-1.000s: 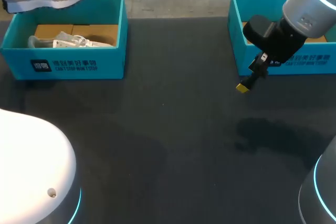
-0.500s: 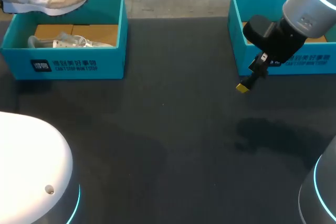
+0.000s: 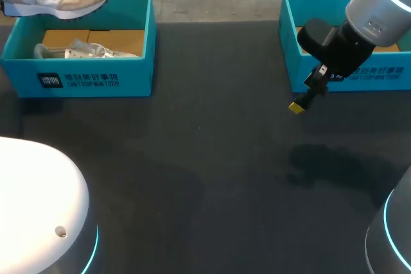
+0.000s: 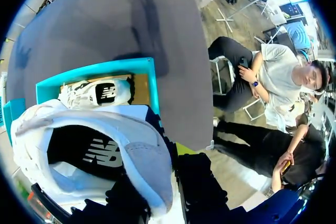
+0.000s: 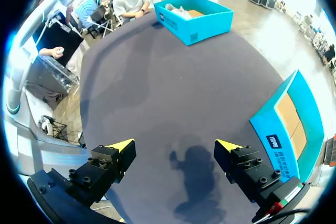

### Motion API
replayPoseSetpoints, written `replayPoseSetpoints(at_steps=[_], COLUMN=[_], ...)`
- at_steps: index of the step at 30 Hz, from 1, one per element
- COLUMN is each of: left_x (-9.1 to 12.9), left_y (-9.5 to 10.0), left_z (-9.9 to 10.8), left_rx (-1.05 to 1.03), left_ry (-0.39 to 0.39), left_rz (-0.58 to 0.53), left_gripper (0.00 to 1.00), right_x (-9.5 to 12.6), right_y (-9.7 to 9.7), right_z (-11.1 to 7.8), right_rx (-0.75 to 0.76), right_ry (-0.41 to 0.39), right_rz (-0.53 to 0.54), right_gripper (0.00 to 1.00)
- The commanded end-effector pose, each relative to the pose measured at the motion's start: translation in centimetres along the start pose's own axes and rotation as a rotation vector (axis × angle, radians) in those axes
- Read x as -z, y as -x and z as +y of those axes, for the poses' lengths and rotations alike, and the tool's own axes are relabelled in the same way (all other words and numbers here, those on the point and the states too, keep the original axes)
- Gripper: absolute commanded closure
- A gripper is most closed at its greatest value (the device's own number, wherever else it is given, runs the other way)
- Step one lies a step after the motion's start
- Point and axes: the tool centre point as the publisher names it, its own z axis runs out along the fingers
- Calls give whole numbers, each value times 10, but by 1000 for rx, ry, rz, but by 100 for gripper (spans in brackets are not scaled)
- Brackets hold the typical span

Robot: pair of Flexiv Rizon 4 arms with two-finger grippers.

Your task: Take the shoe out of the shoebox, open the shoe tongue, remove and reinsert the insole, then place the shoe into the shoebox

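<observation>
Left tool (image 4: pixel 157 184) clamped on shoe (image 4: pixel 94 150) above shoebox (image 4: pixel 153 80), right tool (image 5: pixel 176 149) spread wide over table (image 5: pixel 157 77)

So up close there's a white and grey shoe (image 4: pixel 105 150) filling most of the view, one edge pinched between the black fingers (image 4: pixel 202 182), with a bit of yellow tip peeking out. It hangs over a teal shoebox (image 4: pixel 152 77) where a second white sneaker (image 4: pixel 94 93) lies on the brown bottom. The dark grey surface (image 4: pixel 115 19) stretches out past the box.
</observation>
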Motion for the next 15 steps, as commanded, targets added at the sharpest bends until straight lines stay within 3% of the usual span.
replayPoseSetpoints(at_steps=[1,15], left_x=[2,-15], left_y=[0,18], left_z=[-1,9], left_rx=[0,-24], left_ry=[3,-9], left_rz=[0,-20], left_gripper=[100,100], right_x=[-1,-1], right_y=[0,0], right_z=[0,0], right_rx=[-1,-1], right_ry=[-2,-2], right_rz=[1,1], right_gripper=[0,0])
